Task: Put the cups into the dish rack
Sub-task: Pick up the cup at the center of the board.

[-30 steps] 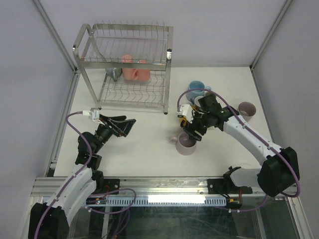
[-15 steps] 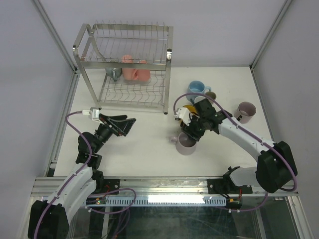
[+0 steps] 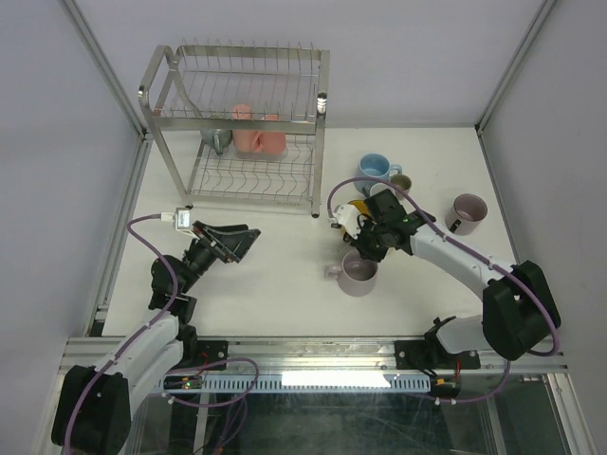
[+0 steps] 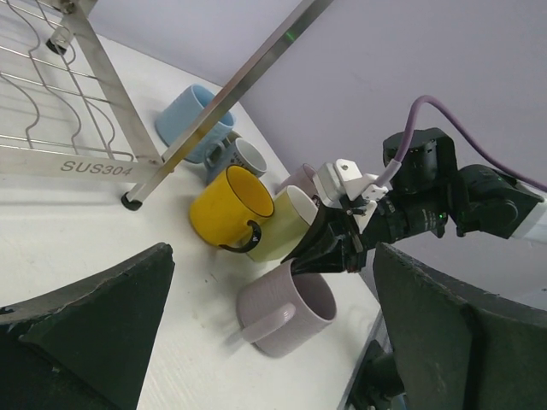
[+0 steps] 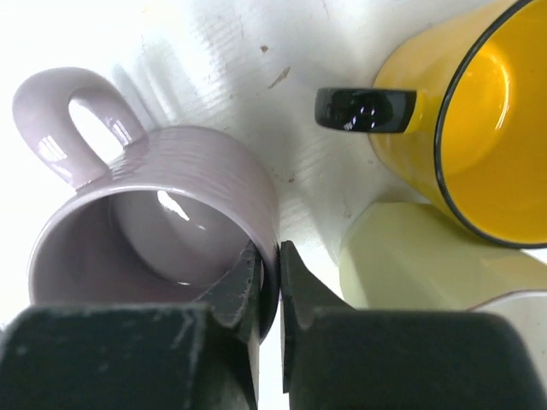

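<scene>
The left gripper (image 3: 244, 243) hangs wide open and empty near the left edge of the tabletop (image 3: 285, 284). From above, the dish rack (image 3: 237, 123) at the far left corner holds pink cups (image 3: 258, 142) and a grey cup (image 3: 218, 140) on its lower shelf. The right wrist view shows the right gripper (image 5: 269, 260) pinching the lilac mug (image 5: 162, 222) by its wall, one finger inside, beside the yellow mug (image 5: 479, 128).

Left gripper (image 3: 247, 242) hovering, jaws gaping wide. Right gripper (image 5: 269, 265) angling downward, jaws pinching lilac cup (image 5: 162, 171) wall between them.
</scene>
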`<state>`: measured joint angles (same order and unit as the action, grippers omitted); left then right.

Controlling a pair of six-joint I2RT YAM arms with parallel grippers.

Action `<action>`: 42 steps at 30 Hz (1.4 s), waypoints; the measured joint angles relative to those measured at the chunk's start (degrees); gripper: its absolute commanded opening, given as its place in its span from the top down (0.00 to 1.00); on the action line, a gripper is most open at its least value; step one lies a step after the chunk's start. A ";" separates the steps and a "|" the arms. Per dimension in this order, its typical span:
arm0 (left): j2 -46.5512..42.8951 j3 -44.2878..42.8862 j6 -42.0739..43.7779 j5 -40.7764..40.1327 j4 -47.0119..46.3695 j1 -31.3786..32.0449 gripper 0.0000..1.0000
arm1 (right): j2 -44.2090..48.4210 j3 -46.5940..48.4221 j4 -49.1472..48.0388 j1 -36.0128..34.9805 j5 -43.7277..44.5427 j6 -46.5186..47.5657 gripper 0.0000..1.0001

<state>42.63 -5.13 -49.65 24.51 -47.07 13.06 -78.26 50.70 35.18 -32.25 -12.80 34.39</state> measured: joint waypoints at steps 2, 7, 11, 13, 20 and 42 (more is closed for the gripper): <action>0.98 0.28 -1.44 0.33 -1.86 0.00 0.02 | 0.04 0.00 -0.13 0.00 0.13 -0.37 1.00; 4.70 0.85 -5.29 1.62 -6.84 0.00 0.03 | 0.11 0.09 0.11 0.00 -0.26 -0.26 1.00; 9.29 1.46 -8.96 3.23 -11.56 0.00 0.04 | 1.05 0.24 2.45 0.17 -3.26 0.83 1.00; 11.91 1.57 -11.23 4.24 -14.29 0.00 0.05 | 2.25 0.63 4.17 0.37 -5.64 1.84 1.00; 18.25 1.70 -17.16 6.40 -21.79 0.15 0.06 | 8.46 5.51 8.46 4.26 -16.31 5.29 1.00; 23.41 -4.15 -28.55 3.87 -26.45 14.23 0.14 | 7.76 32.17 9.79 11.34 -25.03 10.12 1.00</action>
<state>66.04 -9.28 -78.19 28.38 -73.52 27.29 -70.50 82.87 44.97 -20.91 -37.82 44.51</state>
